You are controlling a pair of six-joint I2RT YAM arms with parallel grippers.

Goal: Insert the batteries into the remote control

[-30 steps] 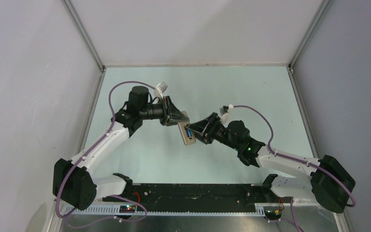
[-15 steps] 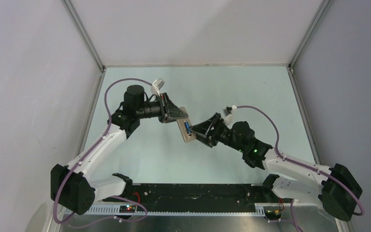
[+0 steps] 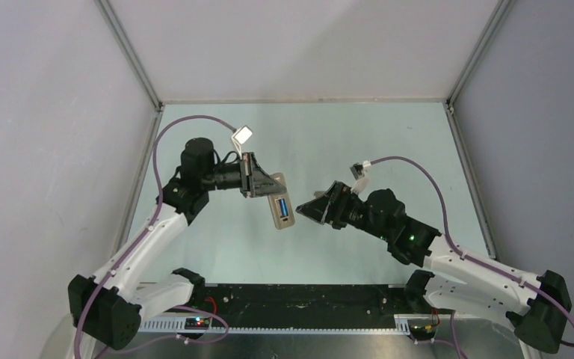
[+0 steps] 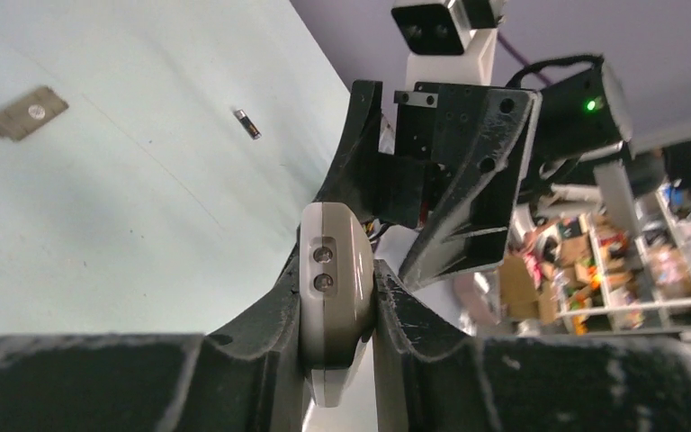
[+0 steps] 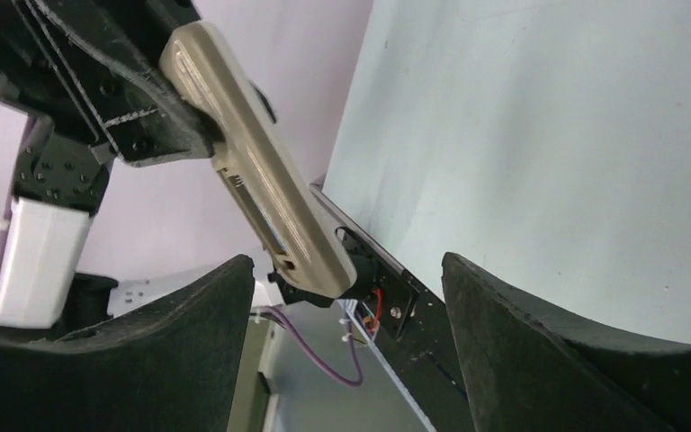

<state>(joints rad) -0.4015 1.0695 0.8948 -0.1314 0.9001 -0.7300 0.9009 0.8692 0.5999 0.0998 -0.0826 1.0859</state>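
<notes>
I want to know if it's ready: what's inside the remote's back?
One blue battery lies in the open slot of the remote, which the left claw holds. The rest of the slot is too small to tell.

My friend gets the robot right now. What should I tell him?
Left claw: shut on the remote, holding it up with the slot side facing the top camera.
Right claw: open and empty, near the remote's free end, not touching it.
Blue battery: sitting in the slot.
Dark battery: lying on the table, and so is a flat tan piece, maybe the lid.
Done: one battery is in.
Left: pick up the dark battery and put it in the slot, then probably fit the lid.
</notes>
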